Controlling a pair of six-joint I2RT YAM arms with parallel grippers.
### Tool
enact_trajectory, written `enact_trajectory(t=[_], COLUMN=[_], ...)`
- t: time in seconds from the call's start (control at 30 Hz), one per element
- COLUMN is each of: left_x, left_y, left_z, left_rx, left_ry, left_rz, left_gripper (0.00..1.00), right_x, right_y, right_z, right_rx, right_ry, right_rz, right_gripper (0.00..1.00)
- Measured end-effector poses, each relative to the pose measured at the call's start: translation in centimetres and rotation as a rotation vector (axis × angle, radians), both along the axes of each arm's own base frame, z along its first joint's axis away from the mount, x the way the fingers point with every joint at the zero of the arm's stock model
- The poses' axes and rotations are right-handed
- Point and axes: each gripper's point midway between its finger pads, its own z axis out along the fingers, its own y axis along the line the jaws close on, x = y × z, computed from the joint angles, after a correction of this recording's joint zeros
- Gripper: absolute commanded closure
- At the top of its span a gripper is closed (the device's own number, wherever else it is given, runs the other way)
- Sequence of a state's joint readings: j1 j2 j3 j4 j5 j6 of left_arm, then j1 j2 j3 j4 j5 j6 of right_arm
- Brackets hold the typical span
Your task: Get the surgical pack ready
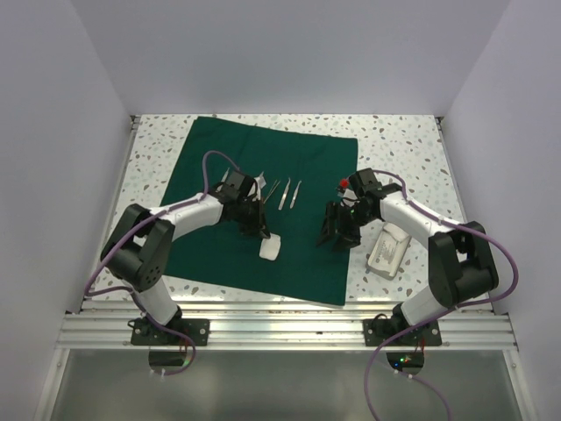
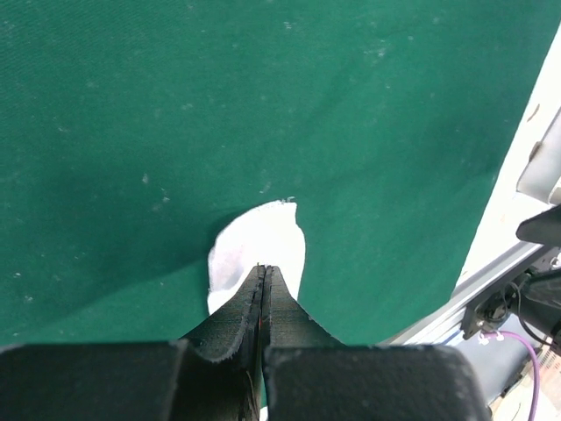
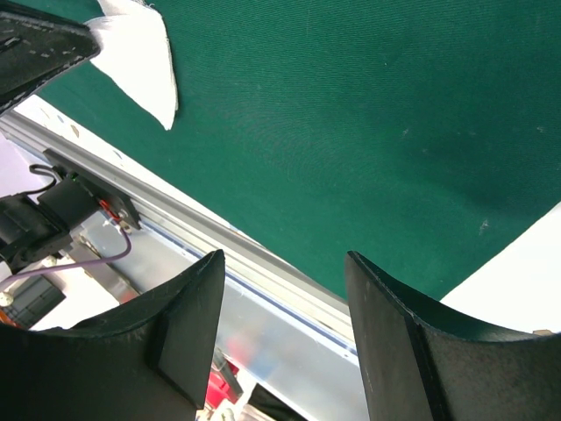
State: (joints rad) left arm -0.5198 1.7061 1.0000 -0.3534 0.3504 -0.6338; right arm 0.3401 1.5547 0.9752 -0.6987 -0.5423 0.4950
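Both arms are hanging over the drape (image 2: pixel 263 105): my left gripper (image 2: pixel 265 274), closed, is nearer the gauze (image 2: pixel 259 239) at lower centre; my right gripper (image 3: pixel 282 267) is standing partly open.

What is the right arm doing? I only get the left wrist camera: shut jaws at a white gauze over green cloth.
Observer: The right gripper hangs over the near right part of the drape, jaws open and empty.
Operator: Where is the metal tray?
Observer: Off the drape, on the speckled table to its right, beside the right arm.
Operator: And the steel instruments, relative to my gauze?
Observer: They lie side by side on the drape, beyond the gauze, toward the far edge.
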Motion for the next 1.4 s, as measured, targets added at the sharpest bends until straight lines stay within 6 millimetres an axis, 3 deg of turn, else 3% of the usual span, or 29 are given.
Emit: enact_trajectory(t=[0.67, 0.7, 0.77, 0.8, 0.93, 0.97, 1.07, 1.23, 1.33, 1.4], left_x=[0.6, 0.6, 0.6, 0.6, 0.6, 0.6, 0.9, 0.8, -0.8, -3.1], left_y=[0.7, 0.8, 0.8, 0.8, 0.9, 1.0, 1.4, 1.9, -0.2, -2.6], left_z=[-0.8, -0.8, -0.8, -0.9, -1.0, -1.0, -0.4, 2.9, 4.6, 5.0], left_rx=[0.036, 0.037, 0.038, 0.040, 0.047, 0.051, 0.067, 0.132, 0.187, 0.212], left_ry=[-0.009, -0.009, -0.008, -0.008, -0.013, -0.017, -0.039, -0.165, -0.245, -0.283], left_rz=[0.018, 0.019, 0.018, 0.016, 0.012, 0.012, 0.029, 0.039, -0.033, -0.120], left_gripper=[1.00, 0.98, 0.86, 0.73, 0.36, 0.32, 0.30, 0.28, 0.33, 0.35], right_x=[-0.5, -0.5, -0.5, -0.5, -0.5, -0.5, -0.5, -0.5, -0.7, -0.7], right_y=[-0.2, -0.2, -0.2, -0.2, -0.2, -0.2, -0.2, -0.2, -0.3, -0.7], right_z=[-0.4, -0.4, -0.4, -0.5, -0.5, -0.5, -0.5, -0.5, -0.5, -0.6], right_rx=[-0.006, -0.006, -0.006, -0.006, -0.006, -0.006, -0.006, -0.006, -0.015, -0.039], right_ry=[0.012, 0.012, 0.012, 0.013, 0.014, 0.014, 0.014, 0.014, 0.020, 0.025], right_rz=[0.005, 0.005, 0.005, 0.005, 0.005, 0.005, 0.005, 0.005, 0.004, -0.003], right_gripper=[0.39, 0.39, 0.39, 0.39, 0.39, 0.39, 0.39, 0.39, 0.39, 0.39])
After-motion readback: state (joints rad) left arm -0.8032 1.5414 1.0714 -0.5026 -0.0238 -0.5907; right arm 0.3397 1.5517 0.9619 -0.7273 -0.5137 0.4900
